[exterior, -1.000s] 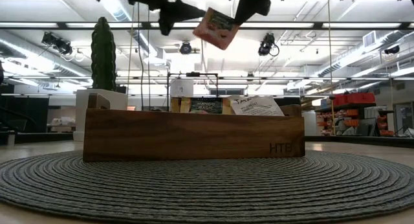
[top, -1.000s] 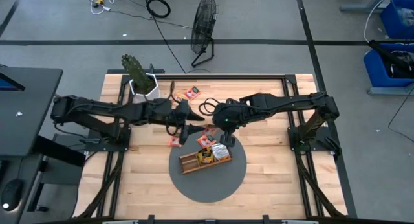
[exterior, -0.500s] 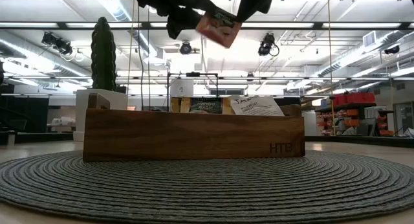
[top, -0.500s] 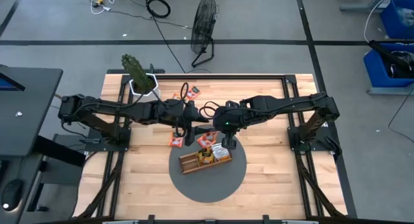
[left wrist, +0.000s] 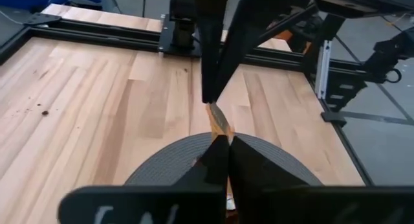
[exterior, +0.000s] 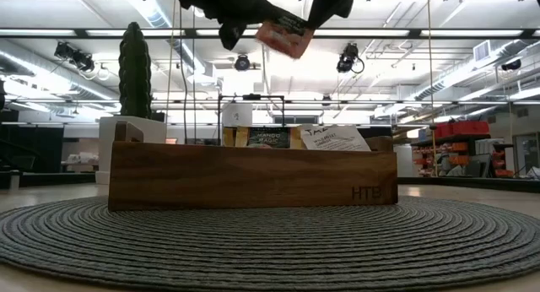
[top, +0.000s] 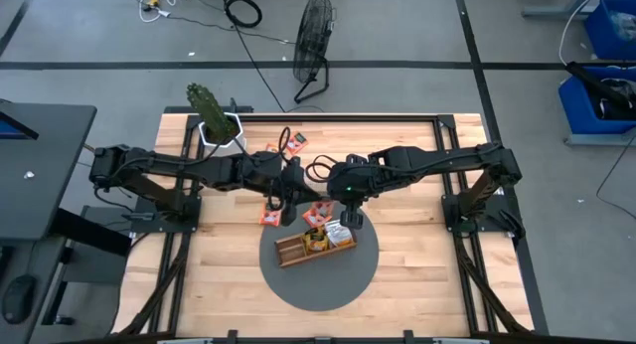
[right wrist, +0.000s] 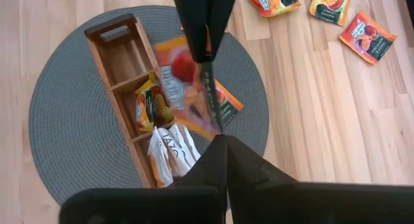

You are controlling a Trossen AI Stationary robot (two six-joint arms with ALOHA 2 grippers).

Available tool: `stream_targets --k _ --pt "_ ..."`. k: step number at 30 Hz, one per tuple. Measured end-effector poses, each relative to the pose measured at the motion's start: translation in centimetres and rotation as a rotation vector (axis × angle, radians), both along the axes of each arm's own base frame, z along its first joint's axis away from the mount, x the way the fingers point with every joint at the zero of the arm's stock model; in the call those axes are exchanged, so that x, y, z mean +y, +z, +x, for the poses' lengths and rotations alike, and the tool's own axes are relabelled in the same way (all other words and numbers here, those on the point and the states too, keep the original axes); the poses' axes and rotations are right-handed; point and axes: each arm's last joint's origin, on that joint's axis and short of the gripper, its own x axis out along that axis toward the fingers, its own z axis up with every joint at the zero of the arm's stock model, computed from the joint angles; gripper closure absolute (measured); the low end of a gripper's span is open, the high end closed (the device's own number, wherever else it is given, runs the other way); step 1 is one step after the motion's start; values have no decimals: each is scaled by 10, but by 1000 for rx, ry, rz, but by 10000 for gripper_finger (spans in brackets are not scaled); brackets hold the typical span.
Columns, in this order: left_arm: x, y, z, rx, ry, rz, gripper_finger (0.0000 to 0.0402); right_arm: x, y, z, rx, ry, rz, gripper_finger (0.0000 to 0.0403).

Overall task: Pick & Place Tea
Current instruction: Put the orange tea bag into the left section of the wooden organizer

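**Both grippers pinching one sachet above the tray**

While the wooden tray (top: 315, 245) sits on the round grey mat (top: 320, 275) on the table (top: 417, 274), both arms meet over the mat's far edge. In the low view a single orange-red tea sachet (exterior: 285, 36) hangs tilted in the air, well above the tray, with a dark finger set on each side of it. The left gripper (top: 289, 197) comes in from the left and is closed on one edge of that sachet; the left wrist view shows its fingers pressed together on the thin orange edge (left wrist: 218, 124). The right gripper (top: 345, 213) is likewise clamped on the same sachet, its printed face showing in its wrist view (right wrist: 208, 94).

Tray contents: one yellow-orange sachet (right wrist: 151, 102) in a middle compartment, one white sachet (right wrist: 167, 148) in the next; the end compartment nearest the handle cut-out is bare.

Loose sachets on the table: one beside the mat (top: 268, 217), two more near the potted cactus (top: 212, 113) at (top: 295, 141).
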Motion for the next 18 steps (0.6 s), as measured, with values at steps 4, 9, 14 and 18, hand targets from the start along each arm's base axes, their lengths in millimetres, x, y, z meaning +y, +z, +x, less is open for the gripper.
stream_targets --k 4,9,14,18 --pt "0 0 0 5 8 -28 398 0 0 0 -2 0 0 402" --pt "-2 1 -2 13 38 -69 399 0 5 -2 -25 -11 7 372" --pt "-10 14 -15 -10 117 -40 400 -3 9 -5 -48 -47 20 318" --pt "-19 28 -30 -46 149 -17 400 -7 12 -5 -76 -93 1 278"
